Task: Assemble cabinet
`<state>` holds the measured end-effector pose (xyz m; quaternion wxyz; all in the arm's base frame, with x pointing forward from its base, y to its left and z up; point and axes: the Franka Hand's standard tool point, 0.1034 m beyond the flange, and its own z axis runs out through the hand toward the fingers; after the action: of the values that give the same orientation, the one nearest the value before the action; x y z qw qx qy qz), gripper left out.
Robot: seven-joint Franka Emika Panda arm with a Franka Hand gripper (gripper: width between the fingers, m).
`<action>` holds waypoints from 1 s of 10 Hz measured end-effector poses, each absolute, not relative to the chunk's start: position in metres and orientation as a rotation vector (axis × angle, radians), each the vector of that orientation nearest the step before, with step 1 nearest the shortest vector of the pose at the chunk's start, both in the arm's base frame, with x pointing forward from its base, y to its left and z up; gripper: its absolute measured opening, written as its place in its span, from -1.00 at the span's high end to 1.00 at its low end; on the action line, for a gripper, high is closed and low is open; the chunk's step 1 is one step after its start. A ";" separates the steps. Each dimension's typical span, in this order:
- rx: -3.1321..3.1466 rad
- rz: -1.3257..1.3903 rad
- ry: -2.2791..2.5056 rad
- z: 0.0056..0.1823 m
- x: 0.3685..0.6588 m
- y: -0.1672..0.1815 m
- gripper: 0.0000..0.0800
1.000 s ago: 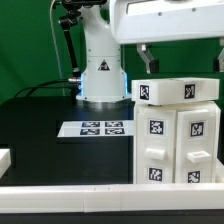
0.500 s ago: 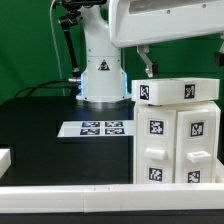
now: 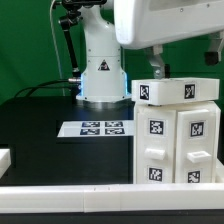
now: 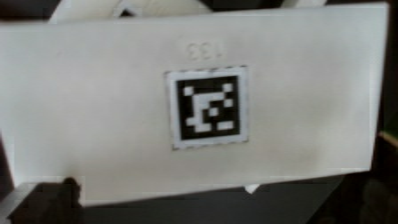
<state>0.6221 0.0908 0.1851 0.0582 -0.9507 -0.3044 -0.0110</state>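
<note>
The cabinet [image 3: 176, 140] is a white box with tagged faces, standing at the exterior view's right. A white tagged top piece [image 3: 177, 91] lies on it, slightly tilted. My gripper [image 3: 185, 68] hangs just above this top piece. One dark finger [image 3: 157, 65] shows over its right end. In the wrist view a white face with one tag [image 4: 210, 108] fills the picture. My gripper [image 4: 214, 200] is open and empty. A dark fingertip [image 4: 39, 202] shows at the picture's edge, apart from the white face.
The marker board [image 3: 96, 129] lies flat on the black table in front of the robot base [image 3: 101, 75]. A long white rail [image 3: 90, 195] runs along the front edge. A small white part [image 3: 5, 158] sits at the exterior view's left edge.
My gripper has turned nearly in place above the cabinet's top piece. The cabinet and other parts have not moved.
</note>
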 end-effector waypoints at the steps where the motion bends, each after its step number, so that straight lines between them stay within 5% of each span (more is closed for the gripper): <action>1: -2.830 -0.039 -1.069 0.184 0.622 0.091 -0.99; 10: -2.227 -0.040 -2.154 0.179 0.622 0.086 -0.99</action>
<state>0.6220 0.0864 0.1787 0.0215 -0.7187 -0.6949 -0.0130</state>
